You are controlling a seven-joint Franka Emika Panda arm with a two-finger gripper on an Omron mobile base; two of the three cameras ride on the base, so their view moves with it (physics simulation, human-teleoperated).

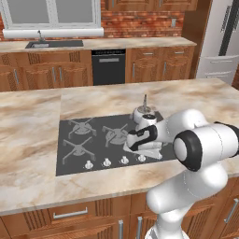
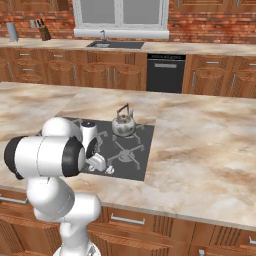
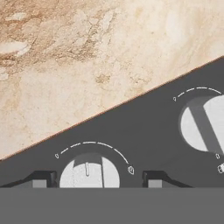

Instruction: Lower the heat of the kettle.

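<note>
Simulated kitchen with brick back wall and wood cabinets, plus a wide beige marble island counter carrying a flat dark grey five-burner cooktop. Small squat silvery-white metal kettle with a thin upright stem, sitting on the far burner at the right side of the cooktop, well behind the front row of small white stove knobs. Two-finger gripper low over that front edge, pointing down at the panel; in the hand view one round white knob with a grey bar straddled between the two dark finger tips, a second similar white knob off to the right and farther up. Jaws spread wide, a tip on each side of the near knob, gripping nothing; no telling from the base views whether the tips already touch the knob, since the hand hides it. Looks like the approach step: lined up on a knob, not yet clamped. Hard to say for sure that this knob is the one feeding the kettle's burner, though its spot toward the right end of the row fits. Next up, probably: ease down a touch, close on the knob's bar, then twist toward the low end of the white arc marking without going all the way to off. Needs the knob centred between the tips, otherwise a slip instead of a turn.
</note>
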